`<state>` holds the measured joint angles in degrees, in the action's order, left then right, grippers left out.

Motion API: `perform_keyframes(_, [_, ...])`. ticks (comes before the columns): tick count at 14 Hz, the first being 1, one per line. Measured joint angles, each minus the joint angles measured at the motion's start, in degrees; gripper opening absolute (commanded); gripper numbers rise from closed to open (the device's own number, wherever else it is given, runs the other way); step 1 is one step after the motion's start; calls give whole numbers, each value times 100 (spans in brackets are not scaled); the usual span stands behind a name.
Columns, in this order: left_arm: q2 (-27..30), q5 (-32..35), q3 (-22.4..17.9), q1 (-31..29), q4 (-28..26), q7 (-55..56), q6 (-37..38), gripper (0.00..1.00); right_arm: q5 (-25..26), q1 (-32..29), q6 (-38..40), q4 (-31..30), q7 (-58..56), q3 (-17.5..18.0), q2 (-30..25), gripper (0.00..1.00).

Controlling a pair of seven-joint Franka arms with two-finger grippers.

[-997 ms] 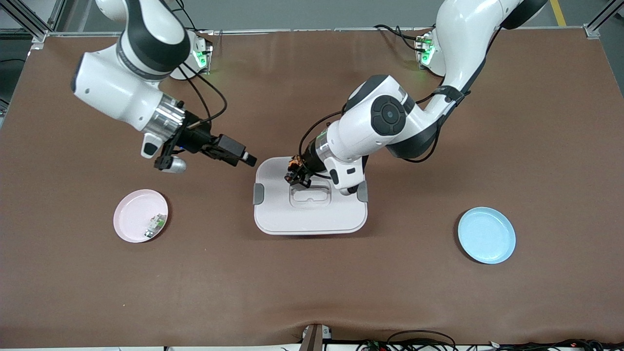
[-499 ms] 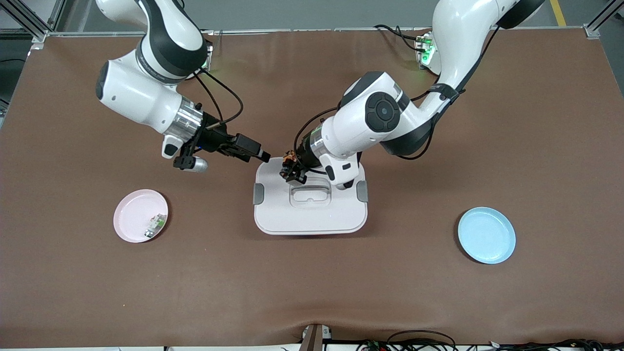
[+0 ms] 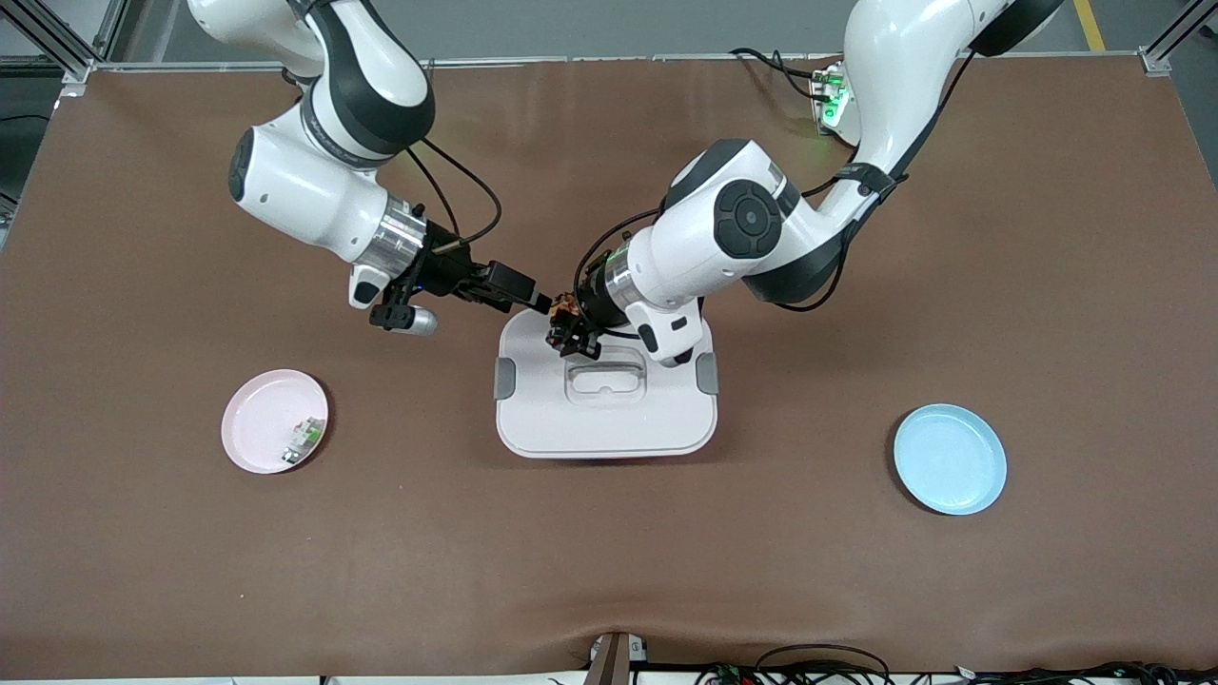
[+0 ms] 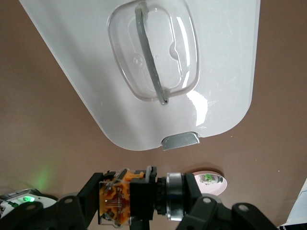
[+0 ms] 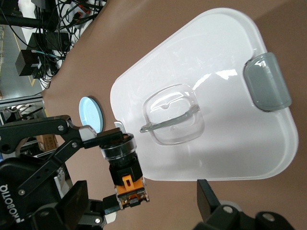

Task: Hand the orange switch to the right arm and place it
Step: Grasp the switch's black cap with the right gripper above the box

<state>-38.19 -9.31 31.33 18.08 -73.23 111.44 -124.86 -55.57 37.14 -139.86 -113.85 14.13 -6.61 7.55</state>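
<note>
Handover at frame centre: left gripper (image 3: 569, 328) clamps the orange switch (image 3: 565, 307) over the white lid (image 3: 605, 419); right gripper (image 3: 540, 303), fingers spread, alongside. Early release would probably drop it.

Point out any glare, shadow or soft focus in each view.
Front view: sheen on the brown table. Left wrist view: glare on the white lid; the orange switch in the left gripper looks soft. Right wrist view: highlights on that lid; a right gripper finger dark.
</note>
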Motion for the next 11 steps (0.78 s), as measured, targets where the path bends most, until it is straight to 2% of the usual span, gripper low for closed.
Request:
perform_keyframes(6, [0,-3,1,2,6,5,0,4,-284,161,-131,0,28,-1,90,100])
perform_keyframes(11, [0,-3,1,2,13,6,0,6,-307,242,-246,7,29,0,153,100])
